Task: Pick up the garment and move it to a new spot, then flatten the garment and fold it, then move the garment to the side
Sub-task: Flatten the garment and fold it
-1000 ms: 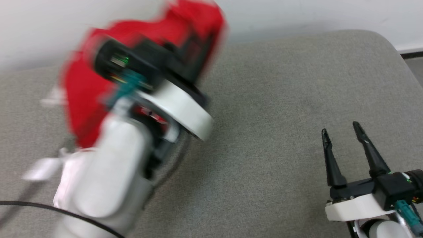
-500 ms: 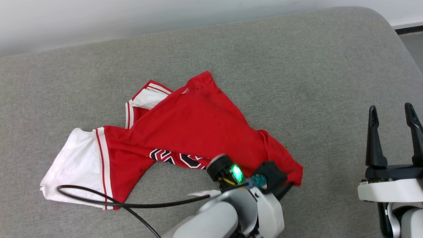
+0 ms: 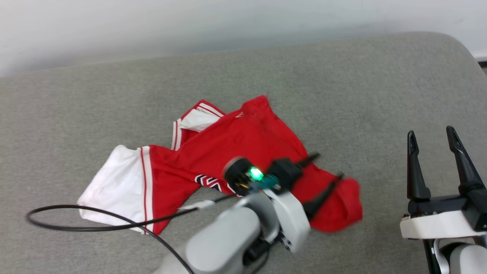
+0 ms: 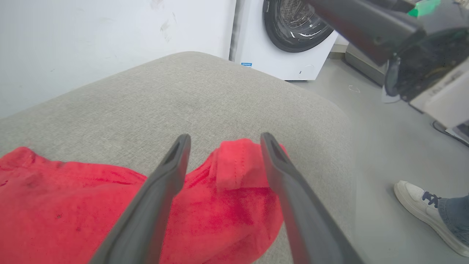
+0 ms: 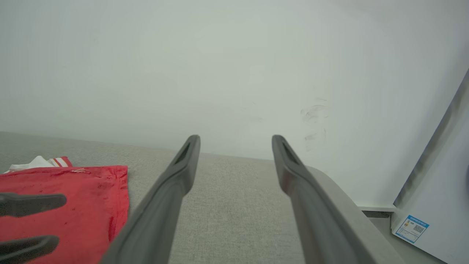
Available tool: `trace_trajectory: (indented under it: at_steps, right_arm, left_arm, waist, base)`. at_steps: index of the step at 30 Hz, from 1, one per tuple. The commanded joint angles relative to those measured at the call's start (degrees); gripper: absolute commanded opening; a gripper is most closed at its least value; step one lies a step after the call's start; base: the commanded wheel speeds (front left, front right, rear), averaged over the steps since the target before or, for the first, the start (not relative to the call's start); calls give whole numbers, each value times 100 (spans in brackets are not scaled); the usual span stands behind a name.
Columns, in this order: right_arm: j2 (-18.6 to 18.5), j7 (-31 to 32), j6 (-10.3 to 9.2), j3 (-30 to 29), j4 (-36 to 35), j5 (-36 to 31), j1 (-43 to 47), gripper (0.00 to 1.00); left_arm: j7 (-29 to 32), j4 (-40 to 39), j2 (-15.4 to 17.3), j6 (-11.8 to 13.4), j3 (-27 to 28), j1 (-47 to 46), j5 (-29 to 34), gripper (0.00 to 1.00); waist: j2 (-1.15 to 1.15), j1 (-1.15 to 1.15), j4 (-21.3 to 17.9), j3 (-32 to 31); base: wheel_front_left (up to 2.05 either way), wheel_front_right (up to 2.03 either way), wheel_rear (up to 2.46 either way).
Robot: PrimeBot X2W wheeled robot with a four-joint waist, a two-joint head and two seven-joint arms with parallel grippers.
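The garment (image 3: 243,137), a red jersey with white sleeves and part of its black lettering showing, lies crumpled on the grey cushion (image 3: 342,95). My left gripper (image 3: 326,166) hovers open just above the garment's right-hand corner. In the left wrist view the left gripper (image 4: 224,137) has its fingers spread, and a raised fold of the garment (image 4: 234,172) lies loose below them. My right gripper (image 3: 430,132) stands open at the lower right, apart from the cloth. The right wrist view has the right gripper (image 5: 236,137) with nothing between its fingers and the garment (image 5: 73,190) off to its left.
A black cable (image 3: 95,224) loops over the cushion and the white sleeve. The cushion's rounded right edge drops to the floor, where a washing machine (image 4: 293,36) stands and a person's shoe (image 4: 425,209) rests. A pale wall runs behind the cushion.
The garment, held high in my left gripper a second ago, now lies on the cushion. The left gripper has opened and let go of its corner. The head camera has shifted.
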Motion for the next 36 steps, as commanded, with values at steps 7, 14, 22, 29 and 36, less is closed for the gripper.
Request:
trace_trajectory:
  at_steps: [7, 14, 22, 29, 36]
  right_arm:
    - [4, -11, -4, 18, 40, -66, 238, 100]
    - [4, -11, -4, 66, 17, -70, 369, 100]
    - [5, -11, -4, 154, -6, -38, 466, 100]
    - [-152, -10, -4, 414, 164, 121, 271, 100]
    - [-1251, 1755, -4, 1539, 753, 992, -933, 100]
  left_arm:
    - [-441, -483, 834, 629, 867, -62, -34, 100]
    - [-586, -1392, 1893, 1508, 1926, 693, -103, 100]
    - [-612, -2709, 2152, 2032, 3127, 2400, 175, 100]
    - [-608, -3277, 1750, 1747, 3696, 3072, 731, 100]
    - [-608, -3244, 1420, 1392, 3788, 2832, 1050, 100]
  waist:
    - [0, 0, 409, -477]
    - [0, 0, 578, -609]
    - [0, 0, 666, -577]
    - [0, 0, 895, -371]
    - [0, 0, 1310, 89]
  base:
    - [0, 0, 0]
    - [0, 0, 0]
    - [0, 0, 0]
    - [0, 0, 0]
    - [0, 0, 0]
